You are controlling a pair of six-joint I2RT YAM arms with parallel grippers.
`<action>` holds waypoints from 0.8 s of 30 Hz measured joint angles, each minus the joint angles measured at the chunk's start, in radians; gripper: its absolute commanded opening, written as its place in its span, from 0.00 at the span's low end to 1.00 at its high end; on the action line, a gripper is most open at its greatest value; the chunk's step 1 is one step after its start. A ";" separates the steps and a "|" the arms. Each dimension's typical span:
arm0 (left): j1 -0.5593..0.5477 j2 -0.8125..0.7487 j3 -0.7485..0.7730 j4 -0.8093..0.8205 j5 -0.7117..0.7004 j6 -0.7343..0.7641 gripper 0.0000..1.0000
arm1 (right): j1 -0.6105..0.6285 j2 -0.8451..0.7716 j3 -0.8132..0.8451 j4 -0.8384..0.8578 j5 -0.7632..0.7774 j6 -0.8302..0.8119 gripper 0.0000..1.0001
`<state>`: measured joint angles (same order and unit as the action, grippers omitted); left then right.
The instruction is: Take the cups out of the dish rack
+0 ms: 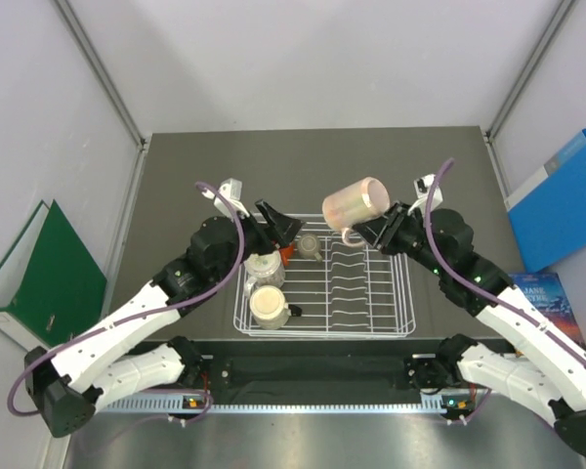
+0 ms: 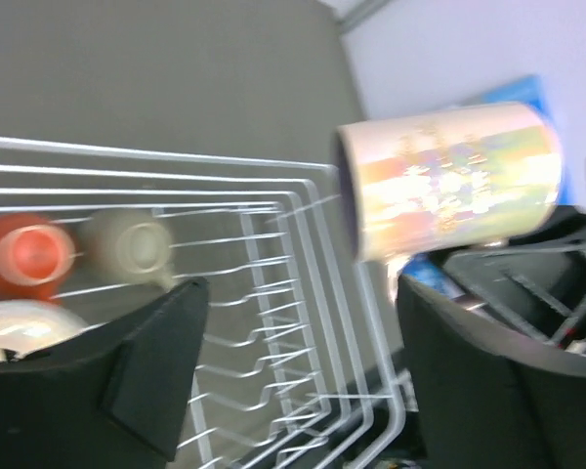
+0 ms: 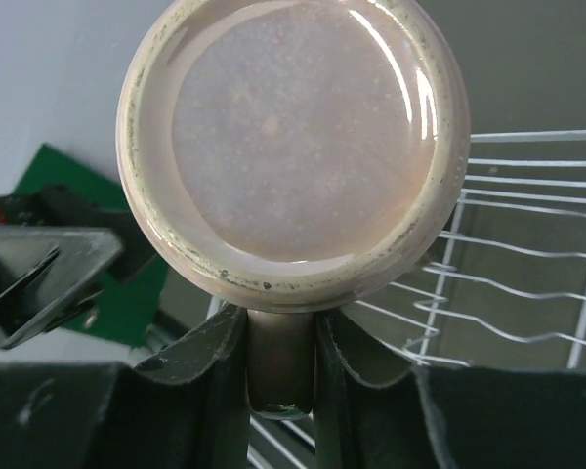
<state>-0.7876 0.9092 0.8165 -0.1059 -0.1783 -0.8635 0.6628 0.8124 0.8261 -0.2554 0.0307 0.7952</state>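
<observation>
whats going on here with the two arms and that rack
The right pincer is shut on the handle of the pinkish mug, held on its side in the air near the far edge of the dish rack. The left pincer hangs open over the rack's left end, where four cups sit.

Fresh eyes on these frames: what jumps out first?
The pinkish-beige mug hangs sideways in mid-air over the far edge of the dish rack, pinched by its handle in the right gripper. The left gripper gapes open above the rack's far left corner, near the cream mug and the bright small red-orange cup sitting inside.
</observation>
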 measured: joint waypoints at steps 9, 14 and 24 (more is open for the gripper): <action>0.078 0.121 -0.054 0.356 0.246 -0.128 0.70 | -0.118 -0.016 -0.069 0.232 -0.321 0.074 0.00; 0.121 0.171 -0.092 0.573 0.340 -0.226 0.69 | -0.156 -0.034 -0.089 0.294 -0.406 0.112 0.00; 0.122 0.269 -0.095 0.815 0.456 -0.340 0.63 | -0.161 -0.052 -0.187 0.404 -0.506 0.187 0.00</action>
<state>-0.6651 1.1778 0.7216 0.7090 0.2775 -1.2030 0.5014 0.7605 0.6388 0.1490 -0.4755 0.9825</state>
